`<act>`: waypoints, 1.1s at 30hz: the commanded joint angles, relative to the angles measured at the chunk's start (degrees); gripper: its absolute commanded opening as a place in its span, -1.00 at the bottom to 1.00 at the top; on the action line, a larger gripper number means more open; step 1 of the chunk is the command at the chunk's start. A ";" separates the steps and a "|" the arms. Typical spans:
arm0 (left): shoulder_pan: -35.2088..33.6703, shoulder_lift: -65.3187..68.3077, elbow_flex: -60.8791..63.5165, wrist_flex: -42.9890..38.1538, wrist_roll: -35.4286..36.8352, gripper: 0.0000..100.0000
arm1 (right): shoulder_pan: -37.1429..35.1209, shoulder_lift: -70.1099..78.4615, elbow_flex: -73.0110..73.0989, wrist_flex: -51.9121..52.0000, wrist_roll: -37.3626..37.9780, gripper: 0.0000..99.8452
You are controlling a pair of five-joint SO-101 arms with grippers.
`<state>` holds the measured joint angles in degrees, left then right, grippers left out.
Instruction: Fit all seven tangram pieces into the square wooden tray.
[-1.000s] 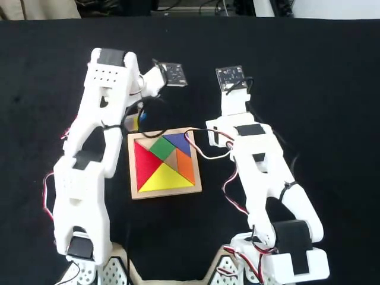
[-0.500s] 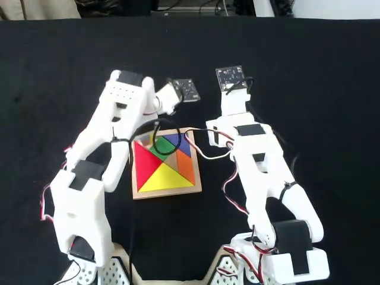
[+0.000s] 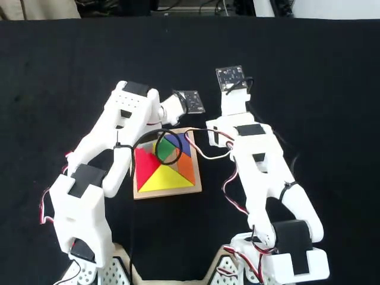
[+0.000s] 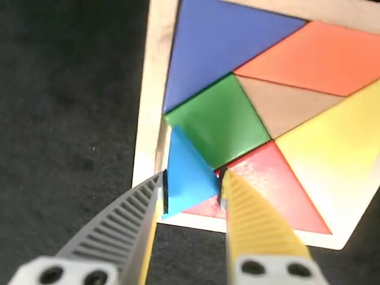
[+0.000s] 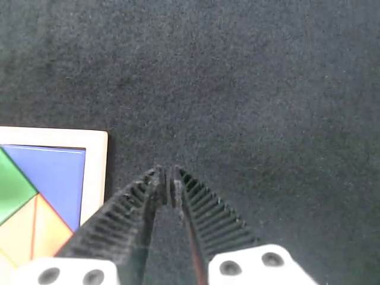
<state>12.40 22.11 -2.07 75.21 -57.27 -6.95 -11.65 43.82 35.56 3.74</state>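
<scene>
Square wooden tray (image 3: 166, 192) at the centre of a black cloth table (image 3: 320, 71), holding red, yellow, orange, green, dark blue and tan pieces (image 3: 160, 178) fitted flush. Small light-blue triangle (image 4: 187, 178) grasped between the left gripper (image 4: 191, 187) fingers over the tray's 11 o'clock corner. Right gripper (image 5: 168, 181) clenched on nothing, just off the 1 o'clock corner. Room clutter (image 3: 196, 7) along the 12 o'clock edge.

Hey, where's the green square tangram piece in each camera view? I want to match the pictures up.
High view: the green square lies in the tray's far half, beside the dark blue triangle.
Left wrist view: the green square lies just beyond the light blue triangle held in the left gripper.
Right wrist view: a part of the green square shows at the frame's edge.
Shared landmark: the dark blue triangle borders it in every view.
</scene>
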 commanded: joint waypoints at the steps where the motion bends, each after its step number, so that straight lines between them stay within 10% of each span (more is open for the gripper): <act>1: 0.22 -3.08 0.22 -0.53 -1.41 -0.62 | 1.23 -2.77 -0.48 -0.88 0.70 -0.94; 25: -3.47 -3.60 0.13 -7.91 -3.25 -0.55 | 1.14 -2.51 -0.48 -0.88 0.70 -0.94; 33: -1.63 -14.33 -9.89 9.93 6.86 -0.55 | 1.49 -2.95 -0.48 -0.62 0.70 -0.94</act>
<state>10.55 18.15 -4.26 78.64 -57.89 -6.95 -11.65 43.82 35.56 3.74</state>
